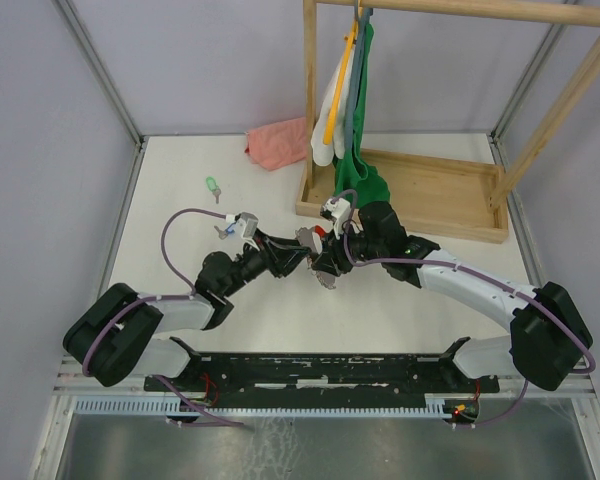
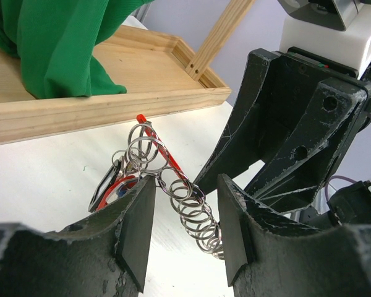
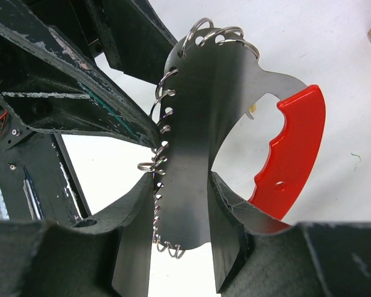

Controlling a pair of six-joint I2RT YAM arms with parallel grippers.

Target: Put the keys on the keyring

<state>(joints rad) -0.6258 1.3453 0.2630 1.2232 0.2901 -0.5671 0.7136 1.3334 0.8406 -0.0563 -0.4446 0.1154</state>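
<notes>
The keyring (image 3: 198, 111) is a grey metal strip with a row of small rings along its edge and a red loop (image 3: 297, 148). My right gripper (image 3: 182, 185) is shut on the strip and holds it above the table mid-scene (image 1: 325, 265). My left gripper (image 2: 185, 192) is open, and its fingers straddle the row of rings (image 2: 191, 204) without pinching them. The light green key (image 1: 212, 186) lies on the table at the back left. A small blue and silver thing (image 1: 223, 230), probably the blue key, lies beside my left wrist.
A wooden tray (image 1: 430, 215) with an upright frame stands just behind the grippers. Green cloth (image 1: 360, 175) and hangers hang into it. A pink cloth (image 1: 278, 143) lies at the back. The walls of the enclosure close in the table on both sides.
</notes>
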